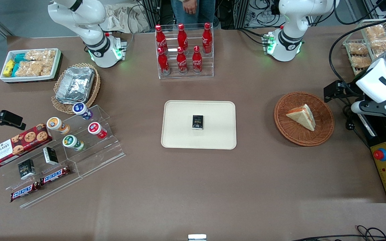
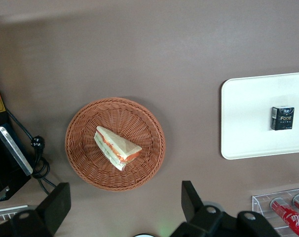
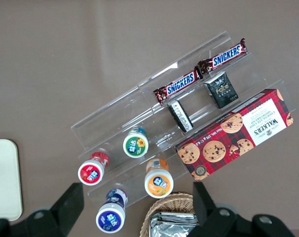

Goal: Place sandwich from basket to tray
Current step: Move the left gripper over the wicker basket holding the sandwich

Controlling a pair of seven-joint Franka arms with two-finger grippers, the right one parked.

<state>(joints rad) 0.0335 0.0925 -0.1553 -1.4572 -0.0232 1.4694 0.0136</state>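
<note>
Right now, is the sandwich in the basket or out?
In: the sandwich lies in the basket; the open gripper hangs above, apart from it.

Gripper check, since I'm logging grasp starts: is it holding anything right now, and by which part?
Nothing is held. The gripper is open and empty, hovering above the table beside the basket; the sandwich lies untouched in it.

Illumination is even, bright and overhead. Shadows beneath the basket (image 1: 304, 118) and tray (image 1: 179, 134) are soft. Focus is sharp throughout.
</note>
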